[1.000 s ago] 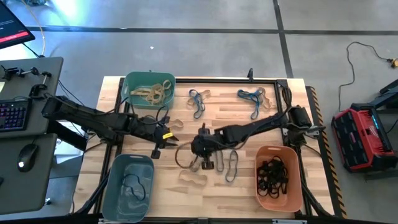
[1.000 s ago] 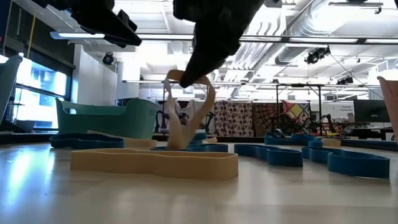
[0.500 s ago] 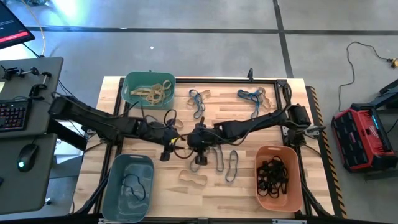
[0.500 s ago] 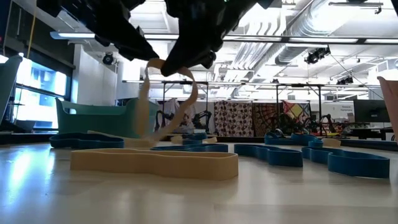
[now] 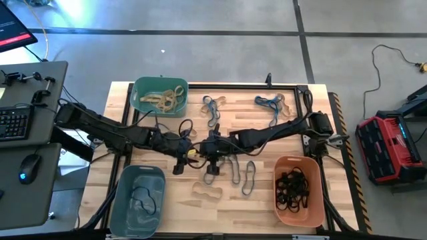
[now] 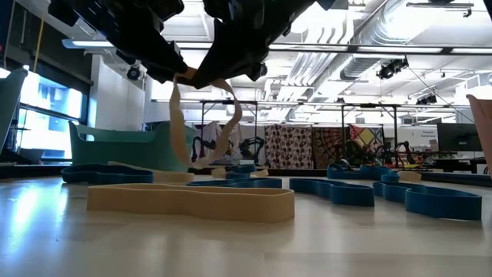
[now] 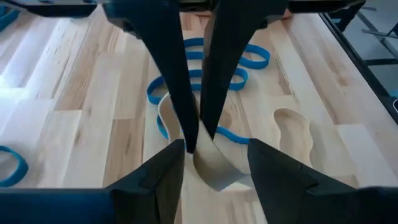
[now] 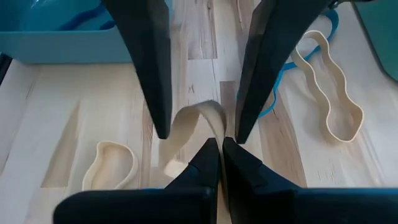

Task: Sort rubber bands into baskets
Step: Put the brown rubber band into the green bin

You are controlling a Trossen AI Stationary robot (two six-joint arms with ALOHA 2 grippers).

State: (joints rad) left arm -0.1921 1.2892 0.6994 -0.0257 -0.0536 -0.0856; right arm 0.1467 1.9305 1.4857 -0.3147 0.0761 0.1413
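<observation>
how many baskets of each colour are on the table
green basket: 1
grey-blue basket: 1
orange basket: 1
total: 3

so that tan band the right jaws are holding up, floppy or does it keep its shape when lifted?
Probably floppy: in the low view the tan band droops in a loose twisted loop below the right gripper. Likely light, since a thin pinch holds it up. It may sway or snag as the open left gripper closes in.
</observation>
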